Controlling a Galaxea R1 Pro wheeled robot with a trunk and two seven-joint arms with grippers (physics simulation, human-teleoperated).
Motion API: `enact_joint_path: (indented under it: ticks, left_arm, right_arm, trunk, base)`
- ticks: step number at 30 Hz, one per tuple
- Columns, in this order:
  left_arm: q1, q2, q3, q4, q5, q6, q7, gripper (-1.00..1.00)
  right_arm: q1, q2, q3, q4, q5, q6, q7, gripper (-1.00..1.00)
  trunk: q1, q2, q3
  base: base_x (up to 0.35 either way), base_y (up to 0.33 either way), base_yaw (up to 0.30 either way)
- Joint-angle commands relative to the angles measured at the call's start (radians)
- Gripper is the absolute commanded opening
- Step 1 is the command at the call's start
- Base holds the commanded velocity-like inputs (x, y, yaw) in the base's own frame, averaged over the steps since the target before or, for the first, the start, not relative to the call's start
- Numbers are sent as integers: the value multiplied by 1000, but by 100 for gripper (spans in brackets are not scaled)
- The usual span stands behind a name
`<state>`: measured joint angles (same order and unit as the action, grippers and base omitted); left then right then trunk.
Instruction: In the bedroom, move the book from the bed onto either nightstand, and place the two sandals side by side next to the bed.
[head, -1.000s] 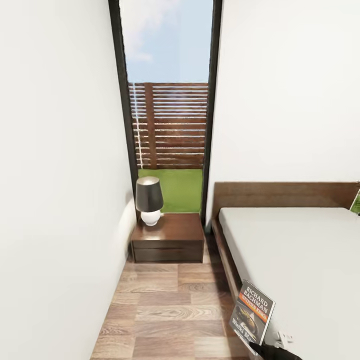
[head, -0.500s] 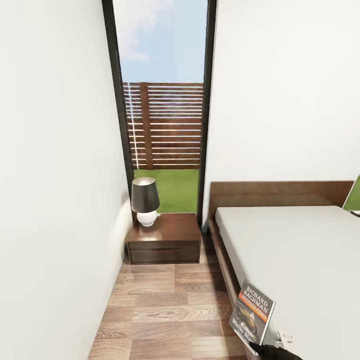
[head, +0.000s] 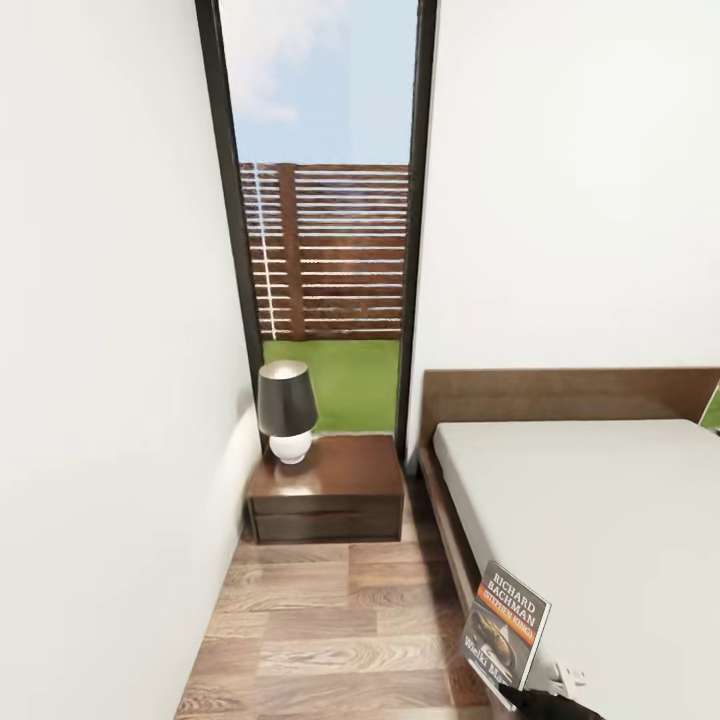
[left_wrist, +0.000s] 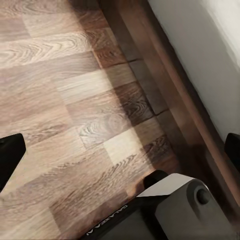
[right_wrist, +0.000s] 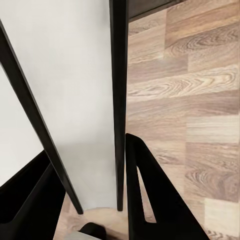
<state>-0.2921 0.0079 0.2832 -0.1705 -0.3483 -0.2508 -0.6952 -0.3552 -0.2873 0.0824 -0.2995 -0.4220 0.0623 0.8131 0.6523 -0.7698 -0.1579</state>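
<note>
The book (head: 505, 632) stands nearly upright at the lower right of the head view, its cover with the orange band and white lettering facing the camera, held up over the outer edge of the bed (head: 590, 520) where the mattress meets the dark wood side rail. Its lower edge sits in the right gripper (head: 530, 695), whose dark tip shows just under the book at the bottom of the picture. In the right wrist view the book appears edge-on as a pale sheet with dark edges, and the two black fingers (right_wrist: 150, 200) are clenched on it from either side.

The left gripper (left_wrist: 120, 155) hangs released over the plank floor (head: 330, 620) beside the bed's rail, its two dark fingertips far apart.

Farther off, the nightstand (head: 328, 488) stands in the corner between the white wall and the bed's headboard, under the tall dark-framed window (head: 325, 200), with its lamp (head: 286, 410) at the top's rear corner nearest the wall.
</note>
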Motion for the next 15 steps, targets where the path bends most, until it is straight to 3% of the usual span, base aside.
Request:
enact_joint_path:
  ticks: [1, 15]
  left_arm:
    - [-1, 0, 8, 0, -11, -5, -3, 100]
    - [-1, 0, 8, 0, -11, -5, -3, 100]
  right_arm:
    - [-1, -1, 7, -1, -12, 7, 1, -100]
    - [-1, -1, 7, -1, -11, 7, 1, -100]
  trunk:
    - [1, -1, -2]
    - [1, -1, -2]
  base:
    - [327, 0, 0]
    - [327, 0, 0]
